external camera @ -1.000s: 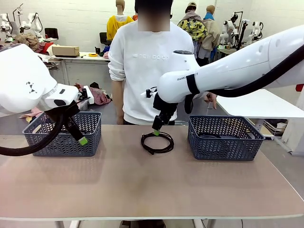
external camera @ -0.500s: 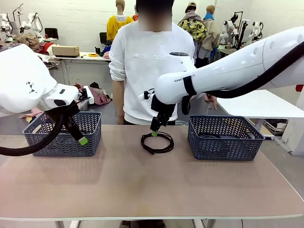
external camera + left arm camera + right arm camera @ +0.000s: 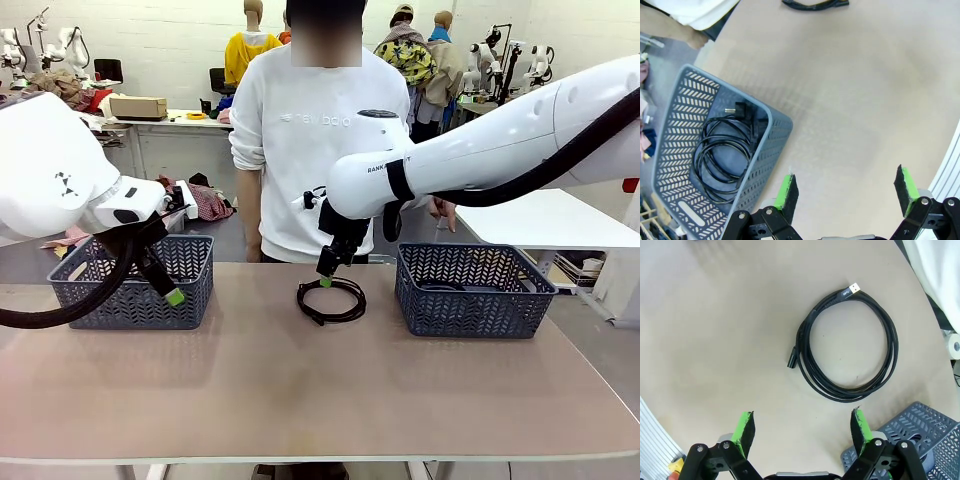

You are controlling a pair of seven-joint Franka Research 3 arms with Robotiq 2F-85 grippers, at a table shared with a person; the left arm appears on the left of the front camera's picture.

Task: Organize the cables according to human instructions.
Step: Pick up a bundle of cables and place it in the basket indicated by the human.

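With jaws wide, the right end effector (image 3: 802, 432) should descend onto the coiled cable (image 3: 847, 347) ahead, straddling one side of the loop on the surface (image 3: 715, 340).

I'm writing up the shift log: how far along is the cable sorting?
Done: one coiled cable lies in the left basket. In hand: nothing; the right gripper hangs open over the cable on the table, and the left gripper is open too. Left: that cable needs binning.
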